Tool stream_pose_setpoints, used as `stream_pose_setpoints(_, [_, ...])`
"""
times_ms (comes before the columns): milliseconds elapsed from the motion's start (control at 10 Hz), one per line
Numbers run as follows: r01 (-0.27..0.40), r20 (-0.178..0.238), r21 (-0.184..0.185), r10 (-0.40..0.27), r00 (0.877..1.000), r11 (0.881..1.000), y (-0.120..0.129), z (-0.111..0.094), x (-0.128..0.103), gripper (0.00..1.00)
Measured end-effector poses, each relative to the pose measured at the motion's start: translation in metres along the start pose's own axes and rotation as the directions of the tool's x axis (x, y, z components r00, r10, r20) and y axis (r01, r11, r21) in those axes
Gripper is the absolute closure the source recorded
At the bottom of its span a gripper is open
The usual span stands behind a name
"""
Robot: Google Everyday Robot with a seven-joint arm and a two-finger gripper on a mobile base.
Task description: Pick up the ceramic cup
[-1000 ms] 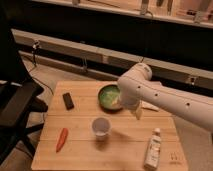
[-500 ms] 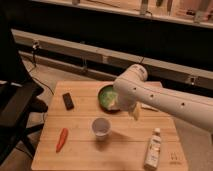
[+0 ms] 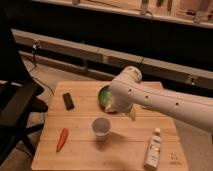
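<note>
Wooden table (image 3: 120,159): ceramic cup (image 3: 101,126), small, pale, upright, near the middle, well apart from the other items; green bowl (image 3: 103,95) behind it, partly hidden by the white arm (image 3: 165,102); black block (image 3: 68,101) at rear left; orange carrot (image 3: 62,139) at front left; white bottle (image 3: 153,147) lying at front right. Gripper (image 3: 128,113): at the bowl's near right edge, above and right of the cup, seemingly not touching it; it is open.

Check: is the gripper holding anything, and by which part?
Nothing that shows. The gripper hangs at the green bowl's edge; the ceramic cup stands free on the table.
</note>
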Motion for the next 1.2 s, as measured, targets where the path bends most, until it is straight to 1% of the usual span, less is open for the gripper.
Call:
stream_pose_setpoints(300, [0.028, -0.001, 0.002, -0.028, 1.000, 1.000, -0.006, 0.006, -0.004, 0.20])
stream_pose_setpoints(600, [0.071, -0.003, -0.005, -0.071, 0.997, 0.997, -0.015, 0.011, -0.009, 0.20])
stream_pose_setpoints(1000, [0.113, -0.010, -0.011, -0.113, 0.994, 0.994, -0.020, 0.021, -0.010, 0.20])
stream_pose_setpoints(1200, [0.140, -0.009, -0.013, -0.140, 0.990, 0.990, -0.027, 0.025, -0.015, 0.20])
